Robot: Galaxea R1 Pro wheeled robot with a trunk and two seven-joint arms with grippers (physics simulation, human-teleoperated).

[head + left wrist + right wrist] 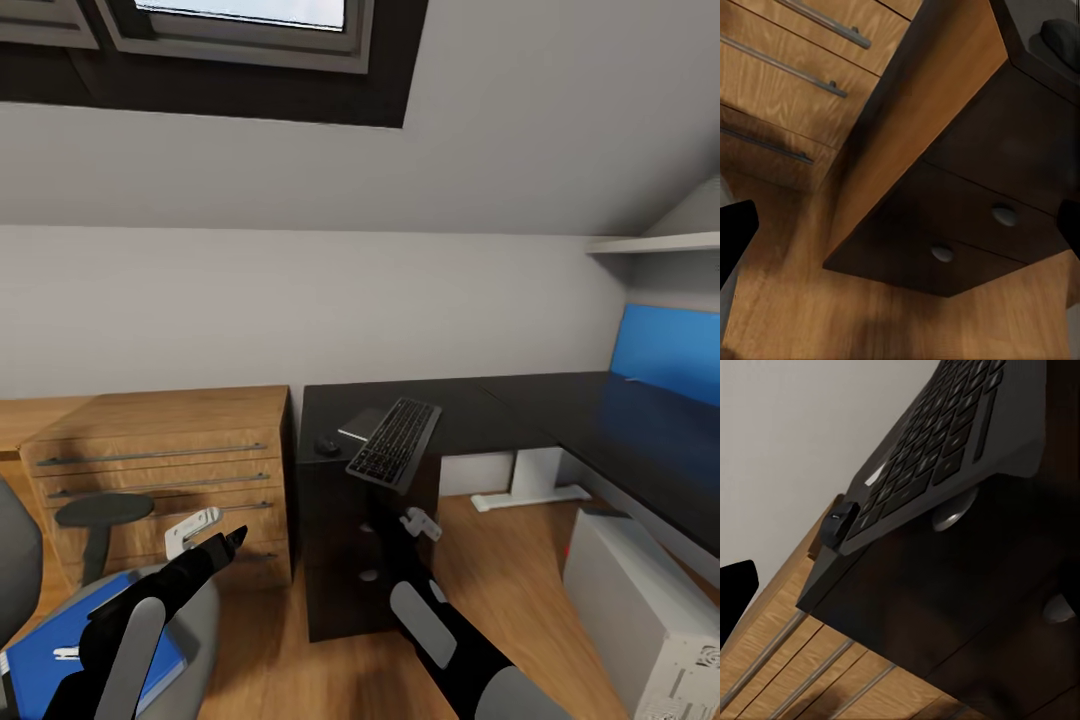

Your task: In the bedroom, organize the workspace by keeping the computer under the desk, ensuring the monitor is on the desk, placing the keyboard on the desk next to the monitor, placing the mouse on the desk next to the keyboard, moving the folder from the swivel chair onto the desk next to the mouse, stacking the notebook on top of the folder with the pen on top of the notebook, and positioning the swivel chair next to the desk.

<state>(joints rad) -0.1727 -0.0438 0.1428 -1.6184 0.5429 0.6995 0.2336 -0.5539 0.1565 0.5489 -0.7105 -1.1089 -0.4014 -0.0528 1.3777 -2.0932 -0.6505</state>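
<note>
The right gripper (392, 478) grips the keyboard (395, 441) tilted above the near left end of the desk (560, 410), close to the mouse (327, 446), while the left gripper (232, 540), its opening unclear, hangs above the floor by the wooden chest.

Count on inspection: one keyboard (394, 442), one mouse (327, 446), one dark grey notebook (362, 424), one black L-shaped desk (600, 420) with two round drawer knobs (1005, 215) showing in the left wrist view. One wooden chest (160, 470) bearing four bar handles (150, 453). One blue folder (50, 640), one swivel chair (15, 560), one computer tower (650, 620), two windows (250, 30), one wall shelf (655, 243).
</note>
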